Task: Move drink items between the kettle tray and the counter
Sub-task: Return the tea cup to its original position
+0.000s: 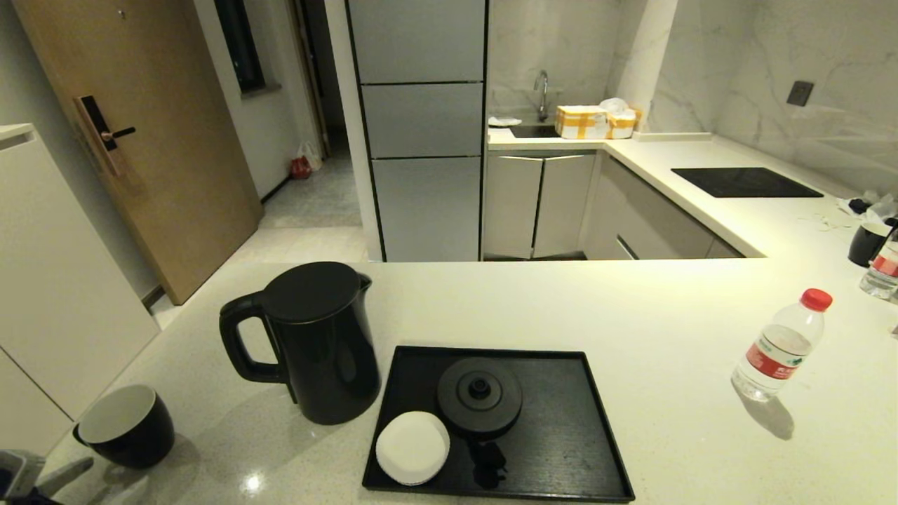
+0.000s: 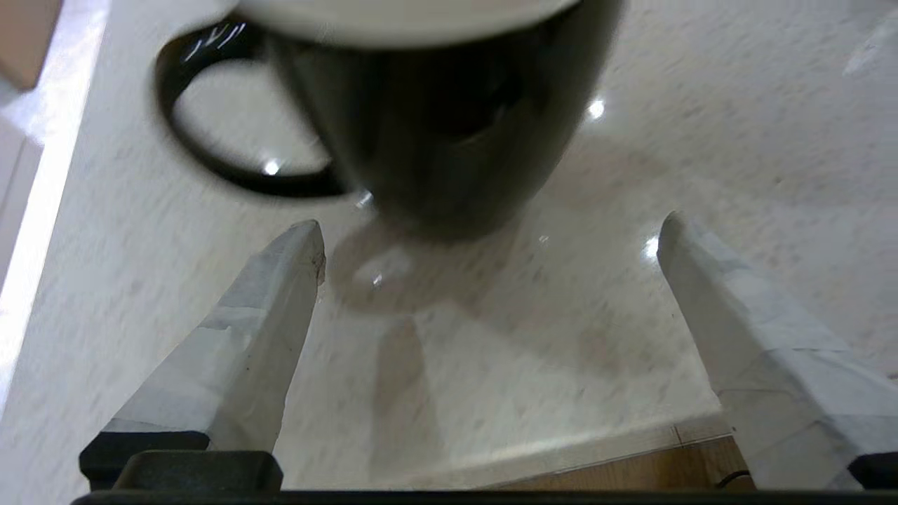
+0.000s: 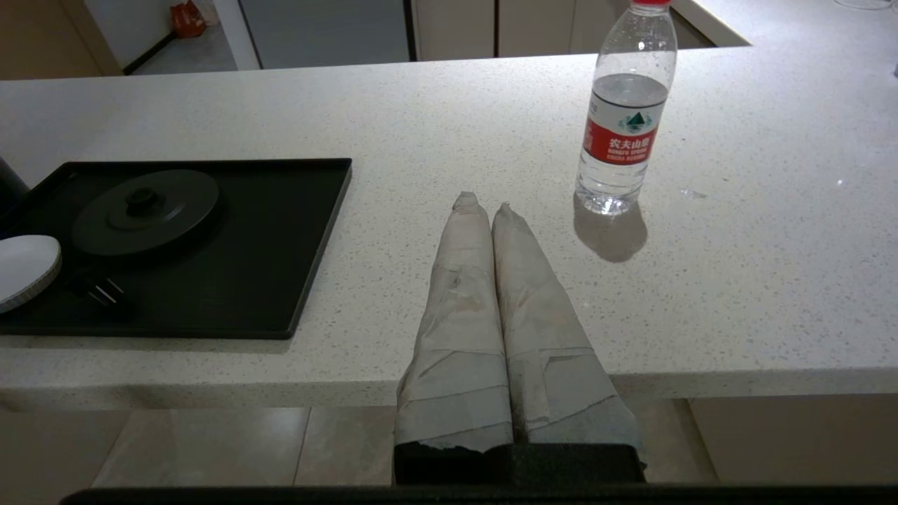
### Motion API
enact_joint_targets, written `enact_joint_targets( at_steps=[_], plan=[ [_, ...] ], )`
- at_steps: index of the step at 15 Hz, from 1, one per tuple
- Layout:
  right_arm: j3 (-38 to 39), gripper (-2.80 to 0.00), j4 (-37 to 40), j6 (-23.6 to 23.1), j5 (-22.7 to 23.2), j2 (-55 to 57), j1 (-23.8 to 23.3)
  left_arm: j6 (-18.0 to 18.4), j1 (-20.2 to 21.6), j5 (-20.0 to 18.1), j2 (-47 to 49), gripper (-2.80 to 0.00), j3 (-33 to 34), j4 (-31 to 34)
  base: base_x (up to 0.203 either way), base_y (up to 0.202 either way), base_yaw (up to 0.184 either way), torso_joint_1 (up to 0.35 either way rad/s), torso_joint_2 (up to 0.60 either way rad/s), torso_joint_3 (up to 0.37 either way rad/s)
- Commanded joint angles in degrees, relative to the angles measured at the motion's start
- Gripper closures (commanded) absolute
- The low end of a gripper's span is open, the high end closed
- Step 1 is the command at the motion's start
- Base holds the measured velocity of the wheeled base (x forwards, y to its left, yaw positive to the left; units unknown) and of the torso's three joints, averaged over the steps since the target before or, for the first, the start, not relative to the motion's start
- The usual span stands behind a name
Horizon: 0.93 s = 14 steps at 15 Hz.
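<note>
The tall black kettle (image 1: 316, 344) stands on the pale counter (image 1: 631, 301), just left of the black tray (image 1: 561, 421). The small black cup (image 1: 126, 424), white inside, sits near the counter's front left corner. My left gripper (image 2: 491, 228) is open just short of the cup (image 2: 435, 126), fingertips either side of its base and not touching it. The red-capped water bottle (image 1: 782, 347) stands on the counter to the right. My right gripper (image 3: 485, 205) is shut and empty over the counter's front edge, between the tray (image 3: 280, 245) and the bottle (image 3: 624, 126).
On the tray lie the round black kettle base disc (image 1: 479, 396) and a white saucer (image 1: 412, 447). A glossy cooktop panel (image 1: 744, 182) is set into the back right counter. Another dark cup (image 1: 868, 243) and bottle (image 1: 885, 270) stand at the far right edge.
</note>
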Motion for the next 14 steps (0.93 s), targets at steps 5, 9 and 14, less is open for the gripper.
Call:
enact_joint_targets(
  at_steps=[5, 9, 14],
  plan=[
    [0.18, 0.0, 0.02, 0.0, -0.01, 0.0, -0.03, -1.47, -2.54, -0.09, -0.57, -2.8, -4.19, -0.51, 0.0, 0.0, 0.0, 0.0, 0.0, 0.0],
    [0.18, 0.0, 0.02, 0.0, -0.01, 0.0, -0.03, -2.72, -3.25, -0.09, 0.05, -2.8, -6.31, -0.51, 0.0, 0.0, 0.0, 0.0, 0.0, 0.0],
    [0.18, 0.0, 0.02, 0.0, -0.01, 0.0, -0.03, -3.84, -6.78, 0.24, 0.2, -2.8, -6.72, -0.51, 0.0, 0.0, 0.0, 0.0, 0.0, 0.0]
  ],
)
